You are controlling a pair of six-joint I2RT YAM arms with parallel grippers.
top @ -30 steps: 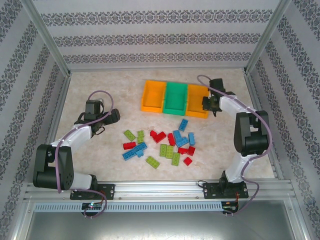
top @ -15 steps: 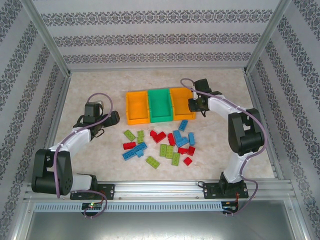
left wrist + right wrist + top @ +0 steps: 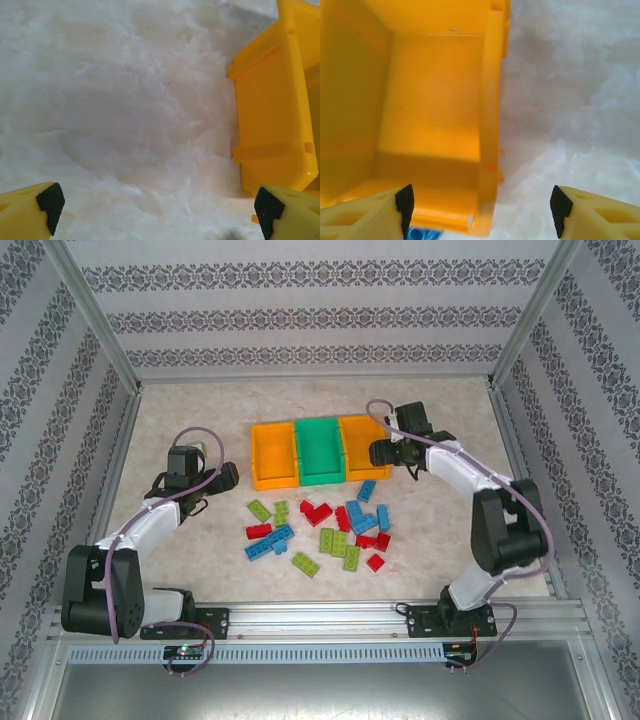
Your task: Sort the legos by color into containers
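- Here's the table [image 3: 450, 530], pale and mottled. At its middle the legos [image 3: 322, 526] lie scattered loose, with red, blue and light green all mixed together on the surface.
- At 12 o'clock from that pile sit the containers [image 3: 320, 478], three joined in a row. From 9 o'clock across to 3 o'clock they run left orange bin [image 3: 273, 455], green bin [image 3: 320, 450], right orange bin [image 3: 358, 445].
- A blue brick [image 3: 367, 490] lies closest to the row, just off the right orange bin's near wall, at 6 o'clock from it.
- The right gripper [image 3: 378, 452] is up at the 3 o'clock end of the row, right over the outer side wall of the right orange bin.
- On the right wrist camera its fingers [image 3: 405, 202] stand well apart. One is over the inside of the bin and the other over the table outside.
- The bin's side wall runs up between them, neither pad touches it, and nothing is gripped.
- At 6 o'clock in that view a sliver of blue lego [image 3: 422, 234] peeks out below the bin's near edge.
- The left gripper [image 3: 228, 476] hangs at 9 o'clock from the row, near the left orange bin but apart from it in the overhead view.
- On the left wrist camera its fingers [image 3: 50, 200] are spread wide with only table between them.
- The left orange bin's corner fills the 3 o'clock side, just beside the far fingertip. Whether they touch, I cannot tell.
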